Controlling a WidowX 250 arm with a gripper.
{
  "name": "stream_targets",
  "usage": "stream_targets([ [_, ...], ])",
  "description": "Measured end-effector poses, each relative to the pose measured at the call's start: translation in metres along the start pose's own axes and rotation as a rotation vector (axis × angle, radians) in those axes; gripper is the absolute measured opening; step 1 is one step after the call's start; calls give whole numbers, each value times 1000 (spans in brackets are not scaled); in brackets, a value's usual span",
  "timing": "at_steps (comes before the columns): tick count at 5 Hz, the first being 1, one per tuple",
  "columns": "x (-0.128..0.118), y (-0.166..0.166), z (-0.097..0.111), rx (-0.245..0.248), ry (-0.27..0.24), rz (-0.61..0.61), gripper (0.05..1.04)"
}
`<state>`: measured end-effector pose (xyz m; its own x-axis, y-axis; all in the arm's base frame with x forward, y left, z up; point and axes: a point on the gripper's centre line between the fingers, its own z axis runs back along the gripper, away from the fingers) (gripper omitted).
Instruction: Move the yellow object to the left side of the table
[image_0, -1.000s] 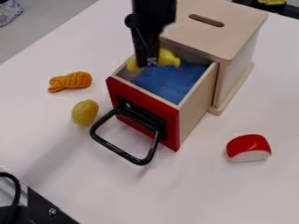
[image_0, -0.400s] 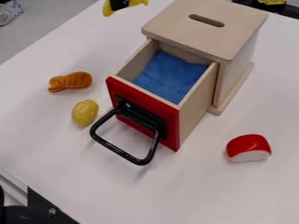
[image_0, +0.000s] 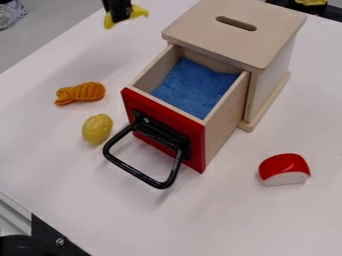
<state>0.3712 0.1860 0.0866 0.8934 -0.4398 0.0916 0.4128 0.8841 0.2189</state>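
Pale tabletop (image_0: 220, 215) fills most of the scene, with grey floor (image_0: 60, 25) beyond its upper-left edge; toward the left lie an orange ridged toy (image_0: 83, 93) and, just beside it on the nearer side, a yellow lemon-like toy (image_0: 97, 128), both best given room when the load is set down; near the top edge, left of the wooden box (image_0: 234, 31), hangs the black gripper (image_0: 120, 19), its fingers closed on the yellow object (image_0: 139, 11), parted only by its thickness, with an end poking out on either side; the step in hand looks to be the carry, the grasp made and the placing not yet done; next it calls for coming well over the table's left part, lowering until the toy touches, and only then letting go, since a release from height or close to the edge could send it rolling off; rightward, the open drawer (image_0: 224, 109) with its blue cloth (image_0: 194, 87) and the red-and-white toy (image_0: 284, 169) seem to need no handling.
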Motion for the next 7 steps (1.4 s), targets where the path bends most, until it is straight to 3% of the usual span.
stream_targets([
  [1,0,5,-26,-16,16,7,350],
  [2,-8,10,-53,-47,-9,56,350],
  [4,-21,13,-71,-62,28,75,393],
  [5,-23,9,-71,-89,42,97,697],
  [6,-26,8,-70,-85,71,100,965],
  [7,-27,6,-63,-85,94,96,999],
])
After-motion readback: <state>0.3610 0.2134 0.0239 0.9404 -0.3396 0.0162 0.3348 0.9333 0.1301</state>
